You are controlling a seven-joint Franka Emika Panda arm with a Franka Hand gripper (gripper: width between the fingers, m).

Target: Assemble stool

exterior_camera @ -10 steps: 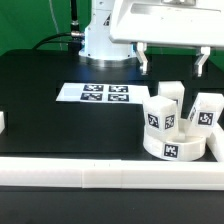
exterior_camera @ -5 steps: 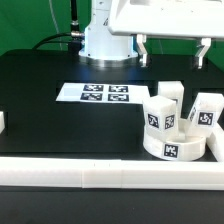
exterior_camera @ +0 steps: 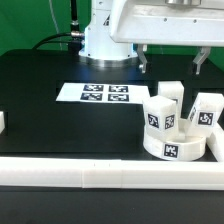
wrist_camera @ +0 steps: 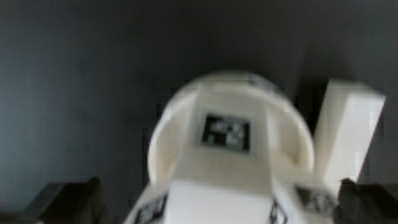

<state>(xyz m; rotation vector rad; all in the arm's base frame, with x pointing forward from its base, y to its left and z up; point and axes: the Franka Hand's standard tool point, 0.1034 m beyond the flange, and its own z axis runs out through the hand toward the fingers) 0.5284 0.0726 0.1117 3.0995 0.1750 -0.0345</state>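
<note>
The round white seat disc (exterior_camera: 170, 149) lies on the black table at the exterior view's right. Three tagged white leg blocks stand on it: one in front (exterior_camera: 157, 116), one behind (exterior_camera: 172, 96), one at the right (exterior_camera: 206, 112). My gripper (exterior_camera: 172, 60) hangs above them, open and empty, with one finger (exterior_camera: 143, 58) on each side and clear of the blocks. The wrist view is blurred. It shows the seat disc (wrist_camera: 222, 125), a white border piece beside it, and a block top (wrist_camera: 222, 195) between my dark fingertips (wrist_camera: 71, 200).
The marker board (exterior_camera: 100, 95) lies flat on the table at the middle. A long white border rail (exterior_camera: 90, 178) runs along the front edge. A small white piece (exterior_camera: 3, 122) sits at the left edge. The arm's base (exterior_camera: 105, 40) stands at the back.
The gripper rose a little, then came back down to about the same height over the stool parts. It stayed open. The seat disc and leg blocks have not moved.
</note>
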